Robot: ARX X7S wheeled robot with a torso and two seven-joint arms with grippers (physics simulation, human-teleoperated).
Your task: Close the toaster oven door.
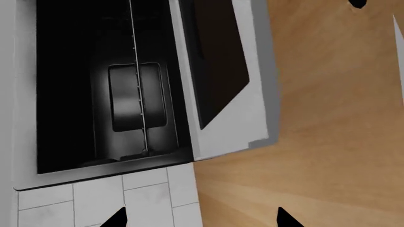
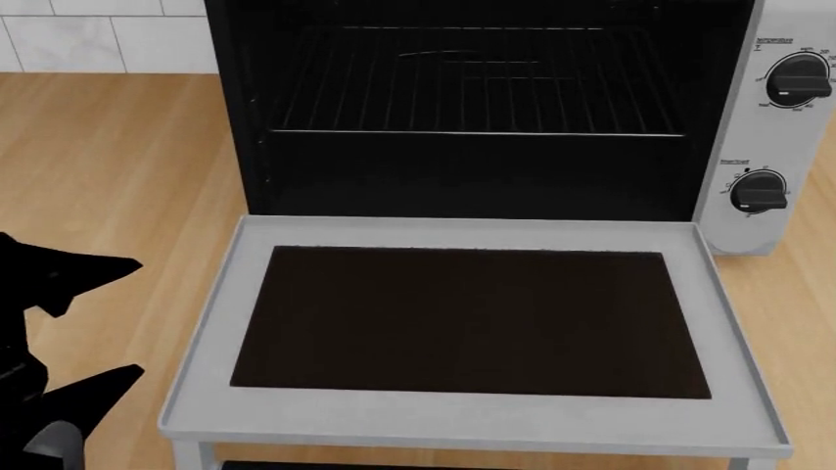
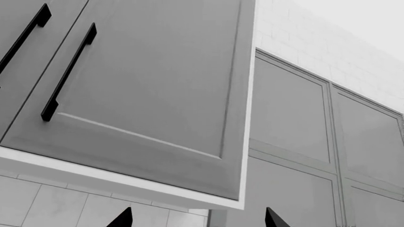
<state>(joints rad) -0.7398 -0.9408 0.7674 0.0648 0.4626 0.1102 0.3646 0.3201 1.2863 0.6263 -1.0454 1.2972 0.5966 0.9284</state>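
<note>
The toaster oven (image 2: 731, 147) stands open, with a black interior, a wire rack (image 2: 477, 88) and two black knobs (image 2: 797, 80) on its right panel. The toaster oven door (image 2: 471, 318) lies folded down flat toward me, its dark glass facing up; its bar handle is almost out of view at the bottom edge. My left gripper (image 2: 112, 328) is open and empty, just left of the door's left edge and apart from it. The left wrist view shows the door (image 1: 227, 71) and oven cavity (image 1: 82, 85) ahead of the open gripper (image 1: 202, 220). My right gripper (image 3: 197, 220) is open, empty and pointing up at cabinets.
The oven sits on a wooden counter (image 2: 117, 166) against a white tiled wall (image 2: 78, 39). Grey upper cabinets with black handles (image 3: 66, 75) hang overhead in the right wrist view. Bare counter lies left of the door around the left gripper.
</note>
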